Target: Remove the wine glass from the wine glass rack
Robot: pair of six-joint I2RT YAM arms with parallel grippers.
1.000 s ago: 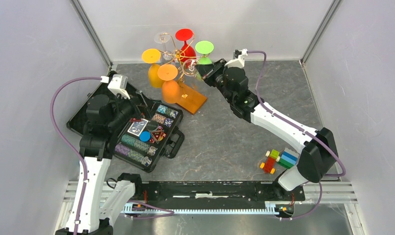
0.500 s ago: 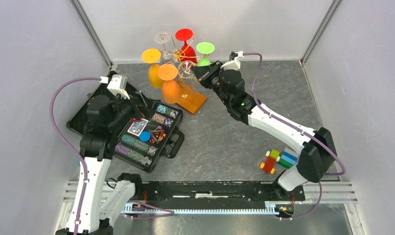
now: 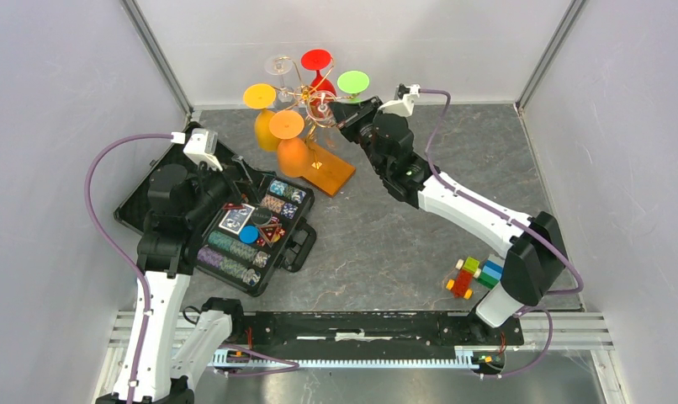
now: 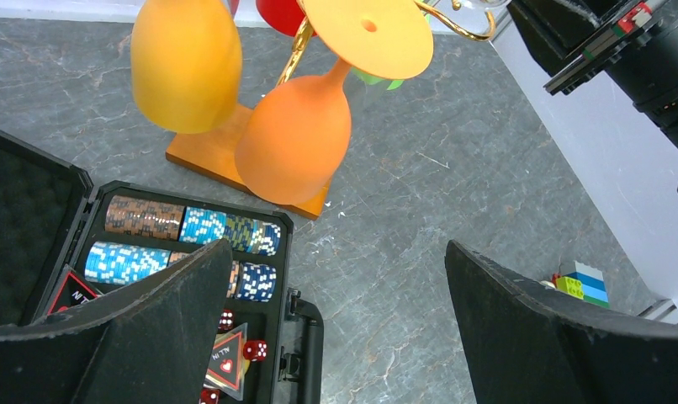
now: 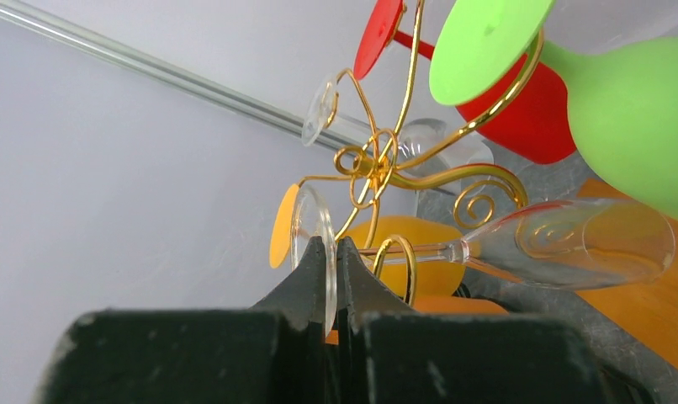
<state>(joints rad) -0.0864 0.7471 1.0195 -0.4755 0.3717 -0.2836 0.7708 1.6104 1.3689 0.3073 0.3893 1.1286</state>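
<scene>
The wine glass rack (image 3: pixel 306 94) is a gold wire tree on an orange-brown wooden base (image 3: pixel 334 172) at the back of the table. Yellow, orange, red, green and clear glasses hang from it upside down. My right gripper (image 5: pixel 336 252) is shut on the round foot of a clear wine glass (image 5: pixel 571 244). That glass hangs upside down, its stem running through a gold loop of the rack (image 5: pixel 373 160). In the top view this gripper (image 3: pixel 340 111) sits at the rack's right side. My left gripper (image 4: pixel 336 252) hangs open and empty over the case's right edge.
An open black case of poker chips (image 3: pixel 243 231) lies left of centre, under the left arm. Coloured toy bricks (image 3: pixel 479 273) sit at the right front. White walls close in the back and both sides. The orange glass (image 4: pixel 293 139) hangs low over the base.
The right gripper has moved up a little, carrying the clear glass by its foot. The left arm has stayed still.
</scene>
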